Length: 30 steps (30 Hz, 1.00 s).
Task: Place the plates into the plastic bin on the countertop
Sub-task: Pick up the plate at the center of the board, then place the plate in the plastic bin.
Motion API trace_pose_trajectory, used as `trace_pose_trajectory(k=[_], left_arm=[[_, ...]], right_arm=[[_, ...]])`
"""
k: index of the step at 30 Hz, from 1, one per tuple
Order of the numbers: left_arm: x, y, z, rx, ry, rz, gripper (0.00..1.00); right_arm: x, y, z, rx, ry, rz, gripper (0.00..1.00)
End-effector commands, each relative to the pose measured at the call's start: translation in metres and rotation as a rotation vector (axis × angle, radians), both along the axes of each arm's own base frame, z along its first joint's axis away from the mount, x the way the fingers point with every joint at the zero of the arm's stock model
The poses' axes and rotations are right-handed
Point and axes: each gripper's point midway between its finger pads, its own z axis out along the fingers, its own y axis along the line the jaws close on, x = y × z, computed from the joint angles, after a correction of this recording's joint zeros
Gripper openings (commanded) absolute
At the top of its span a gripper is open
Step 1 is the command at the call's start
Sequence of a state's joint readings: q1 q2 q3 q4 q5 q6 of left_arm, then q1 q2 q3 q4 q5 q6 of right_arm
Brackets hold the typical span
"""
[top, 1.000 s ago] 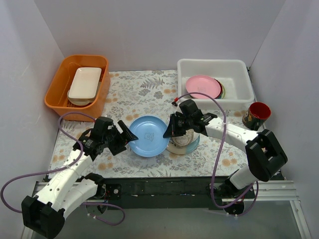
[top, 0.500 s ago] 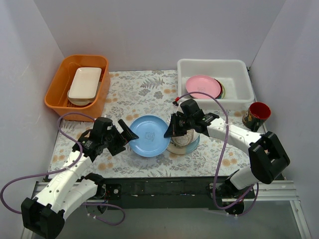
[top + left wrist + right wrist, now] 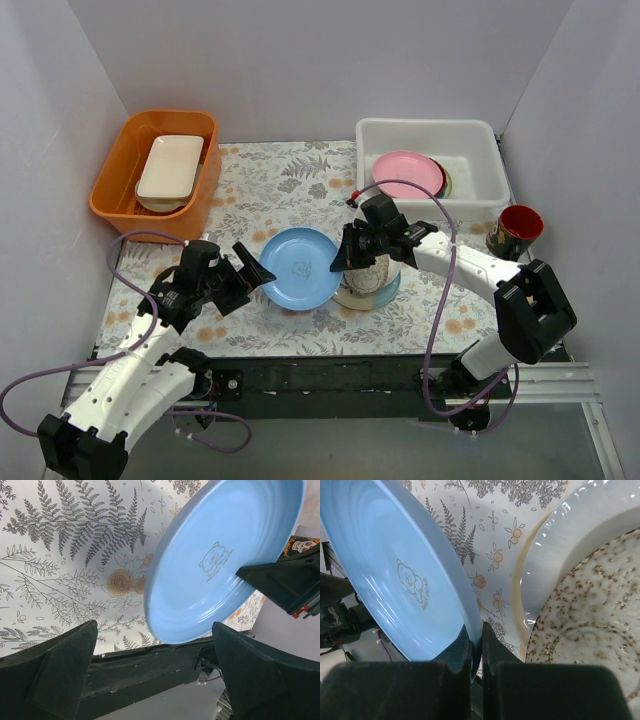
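Observation:
A light blue plate point(image 3: 300, 265) point(image 3: 225, 565) point(image 3: 395, 570) hangs tilted above the countertop point(image 3: 280, 185). My right gripper point(image 3: 342, 262) point(image 3: 476, 635) is shut on its right rim. My left gripper point(image 3: 250, 270) point(image 3: 154, 640) stands open just left of the plate, its fingers apart from the rim. Under the right arm lies a stack of plates with a speckled plate point(image 3: 368, 275) point(image 3: 590, 630) on top. The plastic bin point(image 3: 425, 126) sits at the back right and holds a pink plate point(image 3: 408, 172) over others.
An orange tub point(image 3: 155, 175) holding a white rectangular dish point(image 3: 170, 168) stands at the back left. A red and black mug point(image 3: 516, 230) sits by the bin's right front corner. Walls close the table on three sides.
My left gripper has stayed open just left of the blue plate. The right gripper keeps the plate and has lifted it slightly.

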<state>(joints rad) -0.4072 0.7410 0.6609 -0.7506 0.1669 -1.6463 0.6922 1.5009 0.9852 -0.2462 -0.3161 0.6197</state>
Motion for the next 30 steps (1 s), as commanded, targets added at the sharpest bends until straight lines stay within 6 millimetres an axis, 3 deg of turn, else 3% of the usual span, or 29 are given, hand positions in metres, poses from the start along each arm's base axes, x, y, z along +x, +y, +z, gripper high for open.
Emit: trace_pose_trajectory(k=[1, 8, 18, 28, 30], left_arm=[[-0.001, 0.002, 0.003, 0.007, -0.007, -0.002, 0.98], [-0.002, -0.003, -0.004, -0.010, 0.001, -0.020, 0.98], [-0.008, -0.011, -0.016, -0.049, 0.033, -0.051, 0.98], [-0.018, -0.006, -0.026, -0.029, 0.074, -0.052, 0.98], [-0.020, -0.006, -0.031, -0.031, 0.082, -0.055, 0.98]], right_arm=[[0.030, 0.003, 0.031, 0.041, -0.083, -0.013, 0.01], [0.060, -0.020, 0.054, 0.061, -0.120, -0.070, 0.01], [0.100, -0.074, 0.087, 0.077, -0.166, -0.182, 0.01], [0.137, -0.104, 0.133, 0.131, -0.224, -0.250, 0.01], [0.145, -0.112, 0.134, 0.128, -0.217, -0.270, 0.01]])
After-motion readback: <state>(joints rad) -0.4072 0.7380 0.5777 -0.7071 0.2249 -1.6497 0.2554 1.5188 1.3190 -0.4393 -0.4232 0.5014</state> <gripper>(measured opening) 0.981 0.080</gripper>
